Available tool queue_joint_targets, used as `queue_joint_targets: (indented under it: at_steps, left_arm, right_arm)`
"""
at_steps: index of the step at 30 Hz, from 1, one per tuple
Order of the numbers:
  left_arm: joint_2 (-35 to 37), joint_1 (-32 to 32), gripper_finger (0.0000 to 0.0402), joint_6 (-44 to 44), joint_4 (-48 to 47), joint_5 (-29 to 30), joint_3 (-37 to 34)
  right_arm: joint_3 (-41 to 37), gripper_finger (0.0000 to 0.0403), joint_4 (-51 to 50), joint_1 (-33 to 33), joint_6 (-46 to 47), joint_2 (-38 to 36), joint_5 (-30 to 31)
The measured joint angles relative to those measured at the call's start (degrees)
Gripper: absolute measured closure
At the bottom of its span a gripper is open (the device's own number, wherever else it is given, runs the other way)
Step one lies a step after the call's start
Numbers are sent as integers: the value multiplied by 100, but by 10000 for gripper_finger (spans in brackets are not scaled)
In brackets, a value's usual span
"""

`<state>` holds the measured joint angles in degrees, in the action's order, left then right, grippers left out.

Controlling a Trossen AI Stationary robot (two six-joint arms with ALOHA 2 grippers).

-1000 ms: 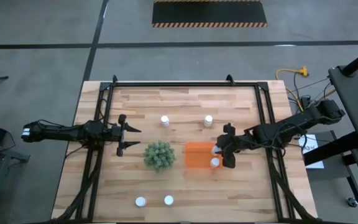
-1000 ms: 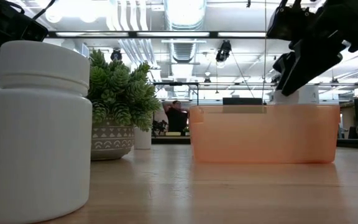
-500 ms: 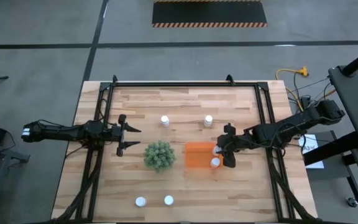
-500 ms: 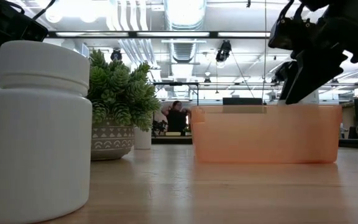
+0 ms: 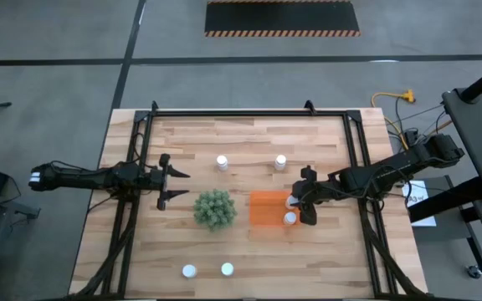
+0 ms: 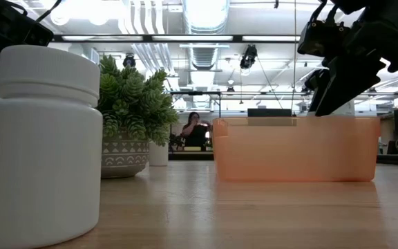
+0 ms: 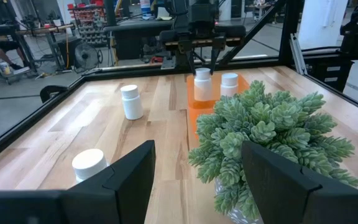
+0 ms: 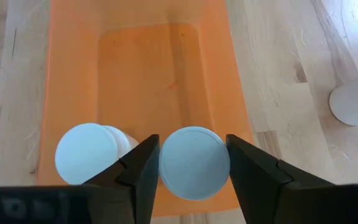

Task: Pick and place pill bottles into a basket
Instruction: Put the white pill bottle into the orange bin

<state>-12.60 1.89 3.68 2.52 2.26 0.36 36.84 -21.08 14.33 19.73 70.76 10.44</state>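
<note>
The orange basket (image 5: 266,209) stands on the table right of the green plant (image 5: 214,208). One white pill bottle (image 5: 289,219) stands in its right end. My right gripper (image 5: 301,206) is over that end, shut on a second pill bottle (image 8: 194,163), also seen in the left wrist view (image 7: 202,84). Two bottles (image 5: 222,162) (image 5: 280,161) stand at the far side and two (image 5: 189,271) (image 5: 227,268) near the front edge. My left gripper (image 5: 171,186) hangs open and empty left of the plant. My right gripper pinches the bottle's round cap (image 8: 166,165) between its two fingers, one on each side. The fingers (image 7: 194,61) come from above, pointing down. The bottle stands upright inside the basket's right end, beside the other bottle. I cannot tell whether its bottom rests on the basket floor.
The plant's pot (image 6: 124,158) stands close to the basket's left side (image 6: 220,149). One front bottle (image 6: 43,145) stands right before the low camera. A black frame (image 5: 249,113) runs around the table. A person (image 6: 193,131) is in the room far behind.
My right gripper has gone down a little with the pill bottle, which has sunk below the basket's rim and stays upright.
</note>
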Motion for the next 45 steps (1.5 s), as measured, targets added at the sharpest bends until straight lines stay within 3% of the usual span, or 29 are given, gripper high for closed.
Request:
queue_joint_targets:
  at_steps: [16, 31, 37, 45]
  left_arm:
    - [0, 1, 181, 0, -1, 0, 0]
    - [0, 0, 181, -1, -2, 0, 0]
    - [-2, 0, 181, -2, -2, 1, 0]
    - [-11, 1, 181, -2, -5, 0, 0]
  right_arm:
    - [17, 216, 8, 0, -19, 11, 2]
    - [614, 220, 50, 0, -42, 11, 2]
    - [462, 219, 807, 4, 39, 30, 122]
    - [322, 222, 1788, 0, -1181, 23, 152]
